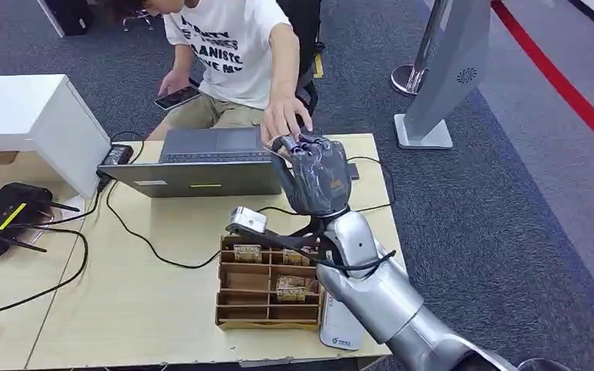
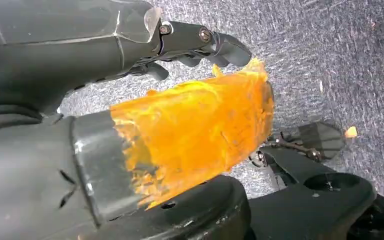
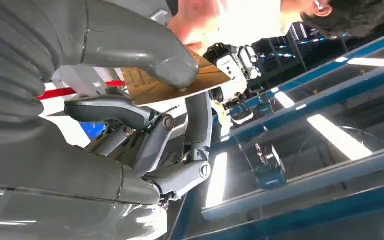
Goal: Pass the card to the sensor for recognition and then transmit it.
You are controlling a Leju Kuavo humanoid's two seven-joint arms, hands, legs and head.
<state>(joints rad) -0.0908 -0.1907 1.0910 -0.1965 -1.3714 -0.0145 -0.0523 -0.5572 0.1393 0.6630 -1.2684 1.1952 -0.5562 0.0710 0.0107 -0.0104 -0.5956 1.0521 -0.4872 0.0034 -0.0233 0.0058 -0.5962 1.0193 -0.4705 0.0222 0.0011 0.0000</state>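
My right hand (image 1: 315, 175) is raised over the far side of the table, next to the laptop. In the right wrist view its thumb (image 3: 145, 50) and a finger below pinch a flat brown card (image 3: 200, 80). A seated person's hand (image 1: 282, 117) reaches down to the top of my right hand; whether it touches the card I cannot tell. A small silver-white sensor (image 1: 247, 220) is mounted on my right wrist, above the far edge of the cardboard tray (image 1: 232, 313). My left hand (image 2: 180, 100) hangs over grey carpet, its orange-taped thumb (image 2: 200, 130) apart from the dark fingers (image 2: 215, 42), holding nothing.
An open grey laptop (image 1: 201, 158) stands at the table's far edge with black cables trailing left. The tray's compartments hold more cards (image 1: 290, 287). A black router (image 1: 4, 216) lies at the left, a white device (image 1: 339, 332) by my right forearm. A grey kiosk base (image 1: 425, 131) stands on the carpet.
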